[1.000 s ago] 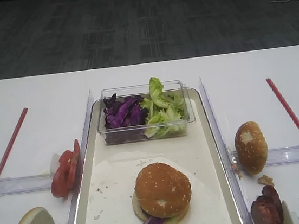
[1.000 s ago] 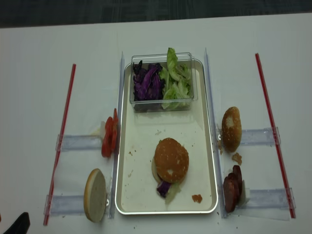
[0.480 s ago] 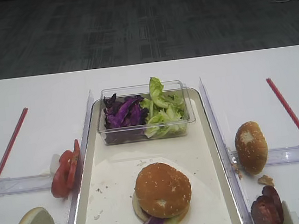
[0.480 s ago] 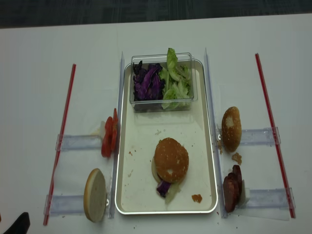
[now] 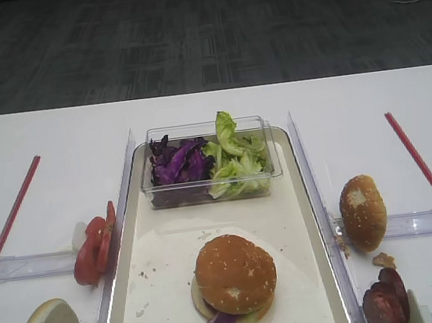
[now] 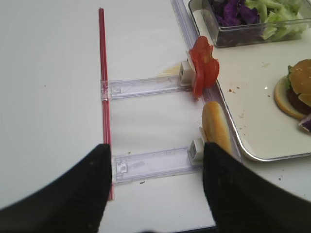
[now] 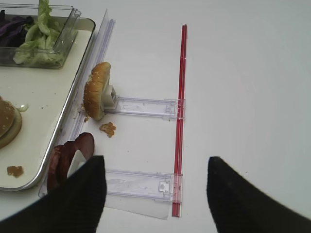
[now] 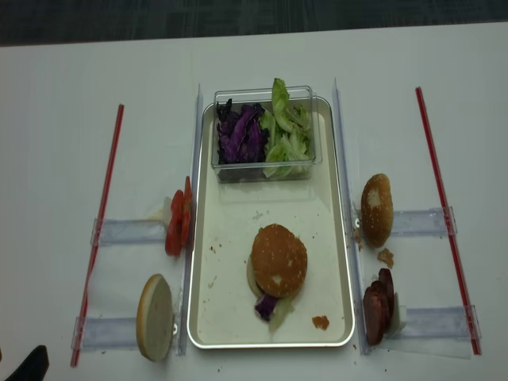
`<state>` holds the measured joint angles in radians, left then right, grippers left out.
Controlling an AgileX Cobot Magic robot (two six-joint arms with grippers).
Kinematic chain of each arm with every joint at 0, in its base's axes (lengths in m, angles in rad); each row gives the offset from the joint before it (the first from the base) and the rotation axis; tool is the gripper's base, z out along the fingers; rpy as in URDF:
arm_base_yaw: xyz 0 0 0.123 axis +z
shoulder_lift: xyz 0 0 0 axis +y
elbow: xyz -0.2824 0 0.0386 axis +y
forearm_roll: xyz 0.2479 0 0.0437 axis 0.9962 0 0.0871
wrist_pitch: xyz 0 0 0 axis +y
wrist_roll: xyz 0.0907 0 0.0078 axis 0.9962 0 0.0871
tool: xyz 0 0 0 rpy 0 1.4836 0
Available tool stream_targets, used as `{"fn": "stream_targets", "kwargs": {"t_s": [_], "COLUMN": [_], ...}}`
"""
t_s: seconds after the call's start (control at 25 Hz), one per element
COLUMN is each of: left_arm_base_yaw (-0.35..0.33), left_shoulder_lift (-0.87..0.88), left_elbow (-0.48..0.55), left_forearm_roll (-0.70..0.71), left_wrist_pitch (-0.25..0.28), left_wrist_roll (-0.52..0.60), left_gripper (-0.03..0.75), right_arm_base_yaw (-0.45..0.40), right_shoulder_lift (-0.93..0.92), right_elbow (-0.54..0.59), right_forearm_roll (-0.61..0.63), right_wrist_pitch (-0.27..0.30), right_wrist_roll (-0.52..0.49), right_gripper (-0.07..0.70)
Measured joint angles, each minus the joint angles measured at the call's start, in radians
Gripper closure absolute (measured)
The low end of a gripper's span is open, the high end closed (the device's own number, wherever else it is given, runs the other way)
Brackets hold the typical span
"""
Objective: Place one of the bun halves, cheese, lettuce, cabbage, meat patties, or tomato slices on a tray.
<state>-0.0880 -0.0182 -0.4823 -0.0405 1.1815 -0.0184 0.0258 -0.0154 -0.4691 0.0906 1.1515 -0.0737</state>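
**Sesame bun crowns the stack on the tray, both grippers spread wide and empty**

The cream-white tray [image 8: 202,317] lies lengthwise on the white table [image 8: 63,119]. On it sits a golden sesame bun top [image 8: 279,260], capping a stack with purple cabbage shreds and a bit of green leaf poking out at the near edge (a small brown crumb [image 8: 321,322] lies just beside it on the tray floor). At the tray's far end a small clear plastic box [image 8: 264,133] holds the cabbage [image 8: 238,133] on the left and the lettuce [image 8: 287,131] on the right.

Left of the tray, the tomato slices [image 8: 178,222] stand on edge against a clear holder, and nearer the camera a bun half with a pale cut face [image 8: 155,317] stands upright. Right of the tray another sesame bun half [image 8: 377,210] stands on edge, with the meat patties [image 8: 376,305] stacked upright nearer the front. A red strip [image 8: 99,230] runs along the far left side and another red strip [image 8: 444,214] along the far right.

The right gripper [image 7: 153,194] hovers over the table near the patties, fingers spread wide, nothing between them. The left gripper [image 6: 155,189] hangs near the pale bun half, fingers likewise wide apart and empty.
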Motion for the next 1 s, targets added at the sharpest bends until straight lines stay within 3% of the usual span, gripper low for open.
{"fn": "stream_targets", "kwargs": {"t_s": [1.0], "left_arm_base_yaw": [0.0], "left_shoulder_lift": [0.0], "left_elbow": [0.0], "left_forearm_roll": [0.0], "left_wrist_pitch": [0.0], "left_wrist_roll": [0.0], "left_gripper": [0.32], "right_arm_base_yaw": [0.0], "right_shoulder_lift": [0.0], "right_elbow": [0.0], "right_forearm_roll": [0.0], "right_wrist_pitch": [0.0], "right_wrist_roll": [0.0], "right_gripper": [0.162]}}
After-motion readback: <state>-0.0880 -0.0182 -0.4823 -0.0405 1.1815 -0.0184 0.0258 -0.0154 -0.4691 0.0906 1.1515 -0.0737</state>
